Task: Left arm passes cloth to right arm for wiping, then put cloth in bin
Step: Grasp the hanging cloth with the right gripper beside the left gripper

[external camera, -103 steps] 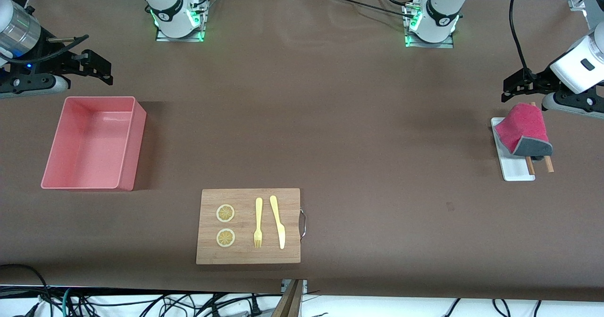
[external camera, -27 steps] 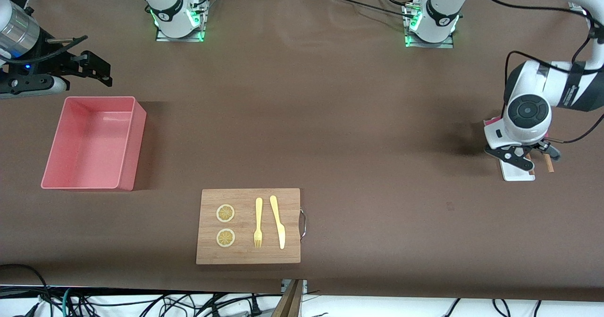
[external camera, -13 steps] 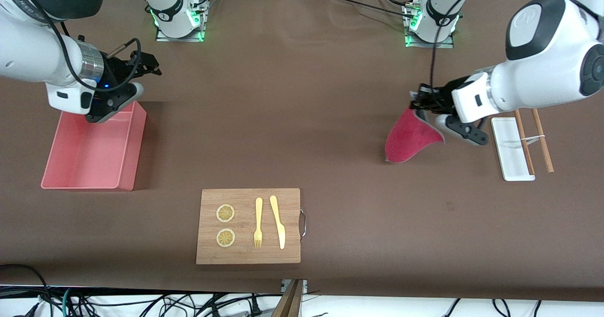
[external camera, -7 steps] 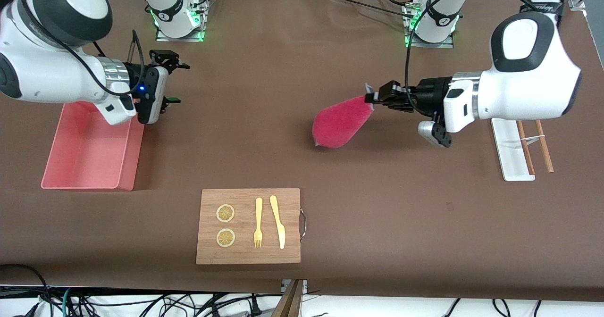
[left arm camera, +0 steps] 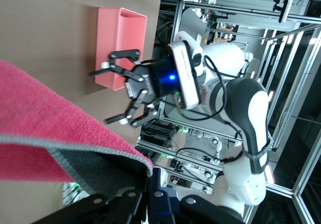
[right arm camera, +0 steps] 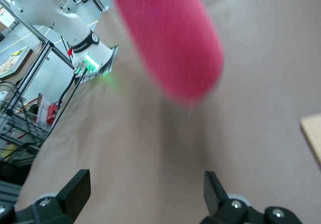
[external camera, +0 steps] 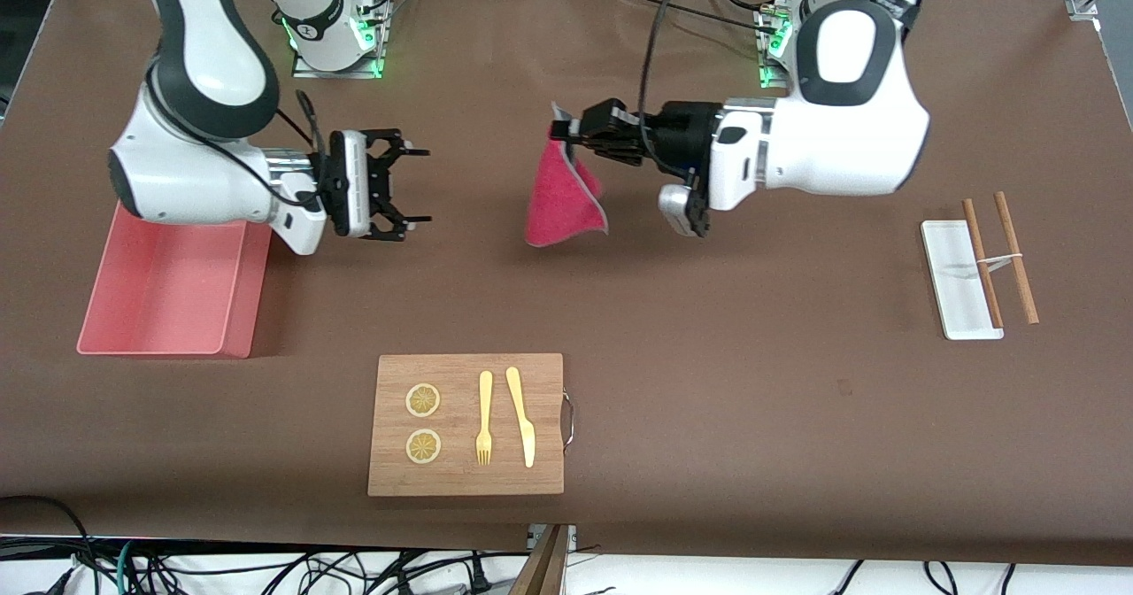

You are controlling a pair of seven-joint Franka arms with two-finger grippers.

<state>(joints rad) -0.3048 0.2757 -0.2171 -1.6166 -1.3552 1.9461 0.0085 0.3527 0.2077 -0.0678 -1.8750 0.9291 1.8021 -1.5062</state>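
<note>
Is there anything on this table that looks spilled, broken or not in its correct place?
Nothing stands out. The cloth hangs from the left end effector over the bare table, facing the open right end effector. The bin stands upright, and the cutting board and the wooden-rod rack at the white tray lie orderly.

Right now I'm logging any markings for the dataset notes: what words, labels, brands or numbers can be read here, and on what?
None can be read.
Cloth, held by the left gripper: no label shows.
Bin: plain walls, no print.
Right gripper, jaws open, facing the cloth: no legible marking.
Cutting board, white tray: no text.
Small dark marks on the arm bases: too small to read.
</note>
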